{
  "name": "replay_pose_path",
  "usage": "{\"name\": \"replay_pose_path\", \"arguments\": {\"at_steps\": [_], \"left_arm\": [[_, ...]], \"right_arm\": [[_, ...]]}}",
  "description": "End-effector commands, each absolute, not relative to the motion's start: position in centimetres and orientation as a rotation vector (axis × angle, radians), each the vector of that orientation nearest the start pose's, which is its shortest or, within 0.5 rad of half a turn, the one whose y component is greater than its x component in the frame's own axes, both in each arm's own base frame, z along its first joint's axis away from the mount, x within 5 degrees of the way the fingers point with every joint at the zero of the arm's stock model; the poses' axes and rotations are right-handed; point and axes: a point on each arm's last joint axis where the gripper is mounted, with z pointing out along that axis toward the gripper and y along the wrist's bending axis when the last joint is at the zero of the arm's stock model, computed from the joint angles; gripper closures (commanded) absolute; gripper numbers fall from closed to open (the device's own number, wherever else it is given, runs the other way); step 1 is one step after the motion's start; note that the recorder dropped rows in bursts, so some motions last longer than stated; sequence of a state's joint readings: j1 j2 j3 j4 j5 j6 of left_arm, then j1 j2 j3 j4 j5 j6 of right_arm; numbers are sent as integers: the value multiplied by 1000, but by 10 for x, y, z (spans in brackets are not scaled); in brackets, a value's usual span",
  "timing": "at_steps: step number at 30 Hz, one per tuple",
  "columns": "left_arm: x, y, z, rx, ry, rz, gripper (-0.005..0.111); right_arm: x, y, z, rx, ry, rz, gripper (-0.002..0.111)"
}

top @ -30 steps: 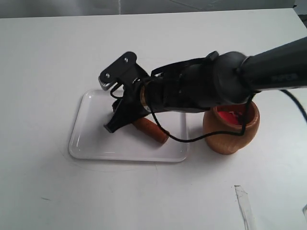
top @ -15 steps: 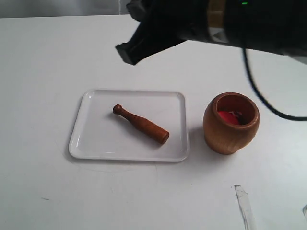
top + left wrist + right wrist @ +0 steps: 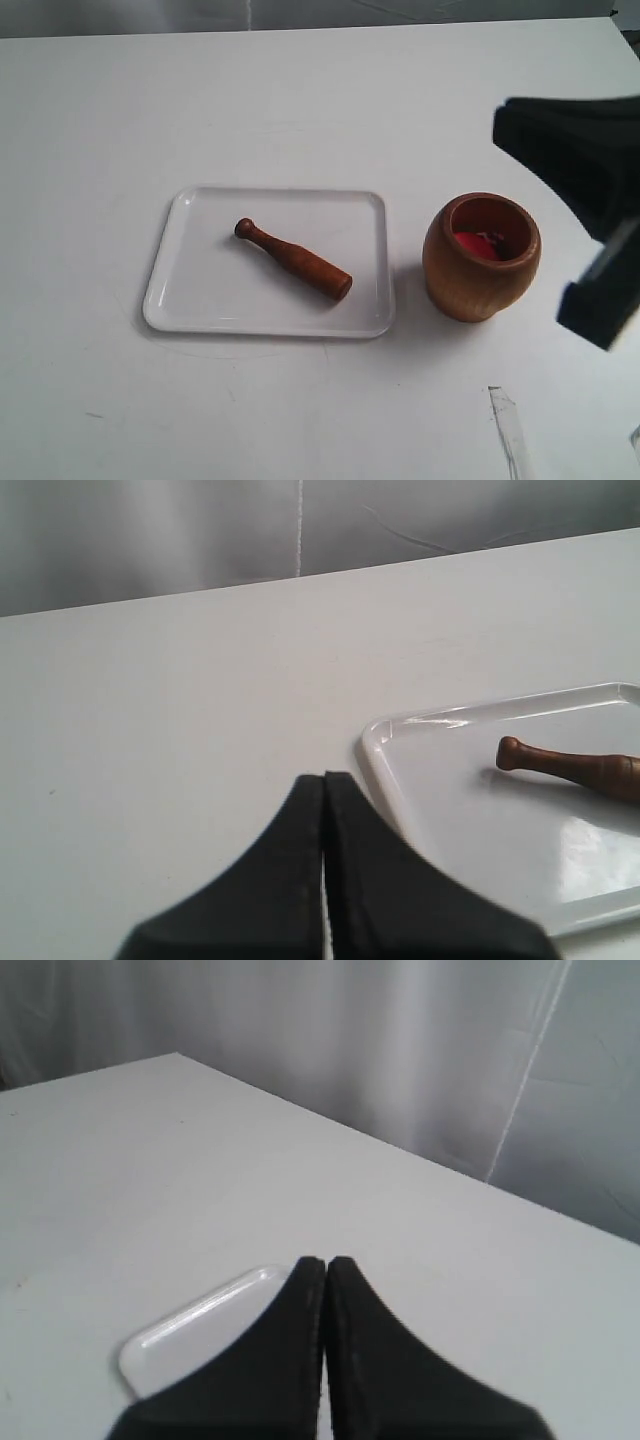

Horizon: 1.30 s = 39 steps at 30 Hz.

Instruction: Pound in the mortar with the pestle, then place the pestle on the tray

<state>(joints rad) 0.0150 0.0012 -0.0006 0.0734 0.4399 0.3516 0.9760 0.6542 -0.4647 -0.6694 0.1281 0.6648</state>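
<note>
The reddish-brown pestle [image 3: 295,260] lies loose and slanted on the white tray [image 3: 200,300], knob toward the far left. The brown mortar [image 3: 482,262] stands upright on the table just right of the tray, with something red inside. My right arm [image 3: 590,180] is a blurred dark shape at the right edge, beyond and above the mortar. In the right wrist view the right gripper [image 3: 325,1260] is shut and empty, over a tray corner [image 3: 190,1325]. The left gripper [image 3: 324,776] is shut and empty beside the tray rim [image 3: 375,755], with the pestle [image 3: 570,765] further off.
A thin pale strip [image 3: 512,430] lies on the white table near the front right. A grey curtain [image 3: 200,530] hangs behind the table's far edge.
The right gripper let go of the pestle on the tray, rose, and swung away to the right edge. The pestle stays where it was laid.
</note>
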Motion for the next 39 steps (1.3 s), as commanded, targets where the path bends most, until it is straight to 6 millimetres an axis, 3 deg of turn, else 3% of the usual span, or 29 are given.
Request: {"name": "replay_pose_path", "arguments": {"at_steps": [1,8,14,19,32,39], "left_arm": [[51,3,174,361,1897,302,107],[51,3,174,361,1897,302,107],[51,3,174,361,1897,302,107],[51,3,174,361,1897,302,107],[51,3,174,361,1897,302,107],[51,3,174,361,1897,302,107]], "right_arm": [[70,94,283,-654,1723,793,108],[60,82,278,-557,1731,900,108],[60,80,279,-593,1695,859,108],[53,67,280,-605,1597,827,108],[46,32,228,-396,1407,534,108],[52,21,214,-199,1474,395,108]]}}
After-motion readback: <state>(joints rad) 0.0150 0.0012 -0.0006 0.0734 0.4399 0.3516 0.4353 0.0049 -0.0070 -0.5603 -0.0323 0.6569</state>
